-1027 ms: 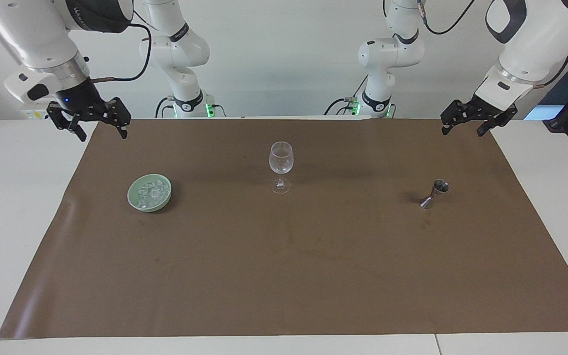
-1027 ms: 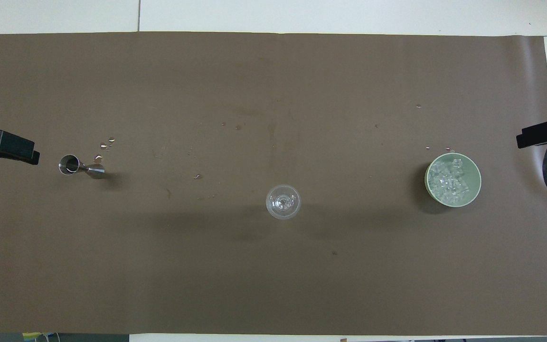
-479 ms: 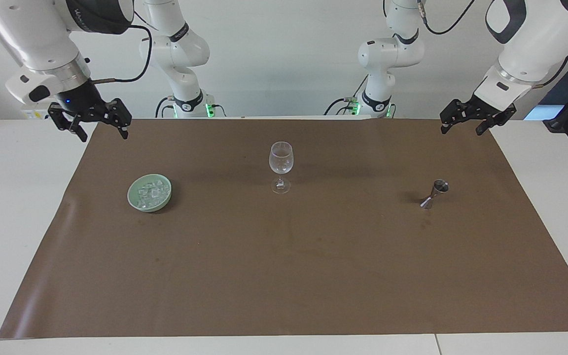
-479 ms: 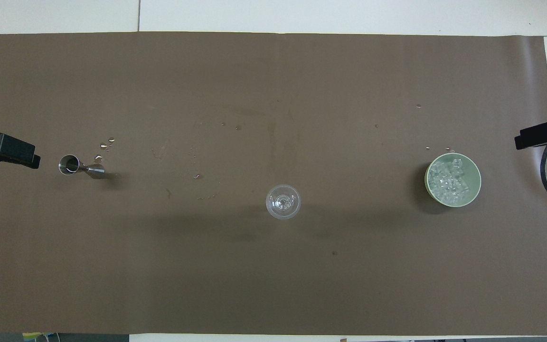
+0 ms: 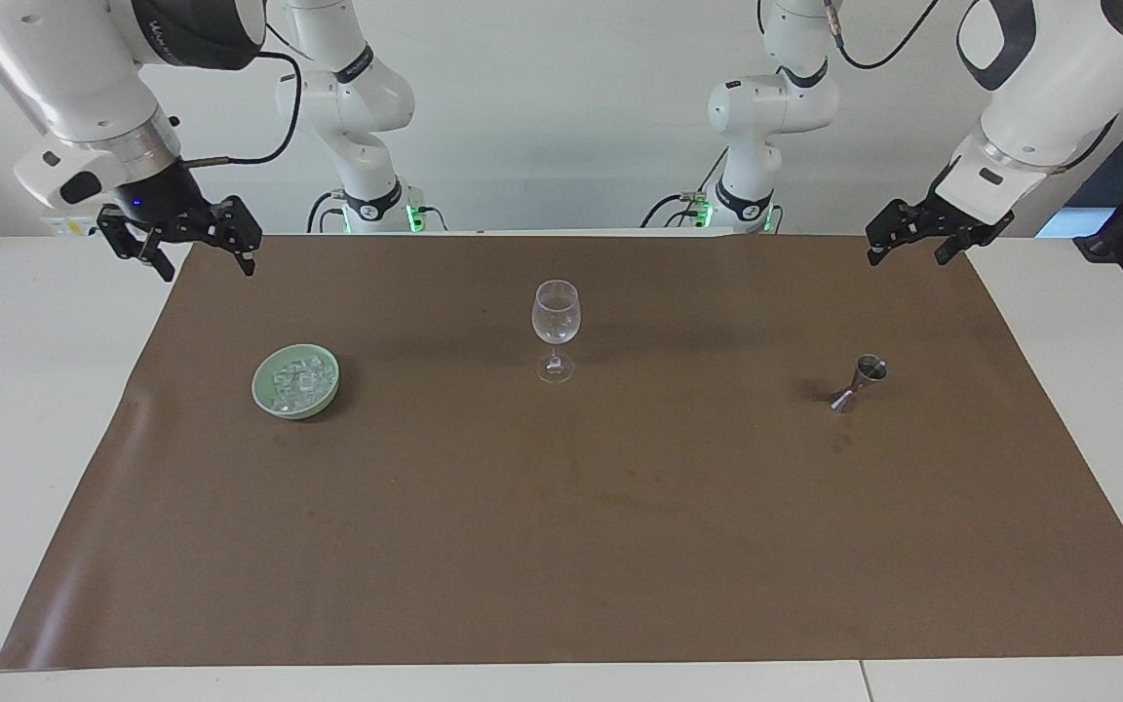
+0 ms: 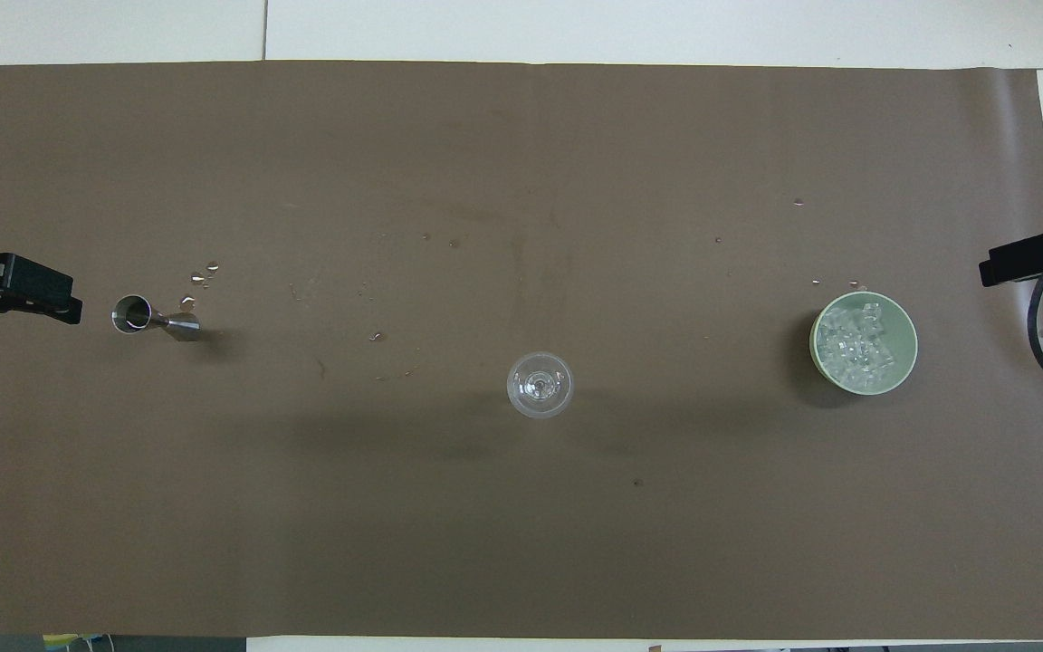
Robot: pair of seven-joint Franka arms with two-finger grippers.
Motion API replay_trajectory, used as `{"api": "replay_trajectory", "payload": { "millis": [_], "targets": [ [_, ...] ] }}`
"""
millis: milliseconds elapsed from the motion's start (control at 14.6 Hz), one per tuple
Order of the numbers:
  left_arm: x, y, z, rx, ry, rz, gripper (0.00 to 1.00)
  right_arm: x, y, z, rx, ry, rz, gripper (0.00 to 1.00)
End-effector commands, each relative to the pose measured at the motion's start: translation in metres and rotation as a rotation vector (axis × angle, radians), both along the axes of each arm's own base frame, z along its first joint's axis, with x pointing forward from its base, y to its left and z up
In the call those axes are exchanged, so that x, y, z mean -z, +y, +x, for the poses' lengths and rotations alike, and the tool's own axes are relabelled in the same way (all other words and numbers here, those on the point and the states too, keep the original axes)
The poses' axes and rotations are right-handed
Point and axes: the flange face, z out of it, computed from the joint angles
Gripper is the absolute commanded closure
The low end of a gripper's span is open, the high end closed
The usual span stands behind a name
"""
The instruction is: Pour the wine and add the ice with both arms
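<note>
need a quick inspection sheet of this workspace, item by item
surface: brown paper sheet on white table, scattered droplets
job's things: clear ice cubes in pale green dish; clear stemmed wine glass upright mid-sheet; small steel jigger toward the left arm's end
clutter: nothing seen
grippers: left tool open, empty, over the sheet's left edge; right tool open, empty, over the sheet's edge
cables: black cables along both arms
surroundings: plain white wall

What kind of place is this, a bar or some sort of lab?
Most likely a robotics lab staged as a drinks station: two white jointed robot arms at a table with a brown paper sheet, a clear stemmed wine glass and a small steel jigger.
</note>
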Motion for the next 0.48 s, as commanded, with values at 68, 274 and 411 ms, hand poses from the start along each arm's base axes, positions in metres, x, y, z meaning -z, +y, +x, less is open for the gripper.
{"api": "replay_trajectory", "payload": {
  "millis": [68, 274, 411],
  "targets": [
    [0.016, 0.031, 0.005, -0.309, 0.061, -0.095, 0.0, 0.0, -0.002, -0.007, 0.02, 0.001, 0.015, 0.0],
    [0.048, 0.057, 0.026, -0.642, 0.165, -0.169, 0.0, 0.0, -0.004, -0.007, 0.023, 0.001, 0.015, 0.0],
    [0.08, 0.082, 0.045, -0.863, 0.238, -0.194, 0.0, 0.0, -0.004, -0.007, 0.023, 0.001, 0.015, 0.0]
  ]
}}
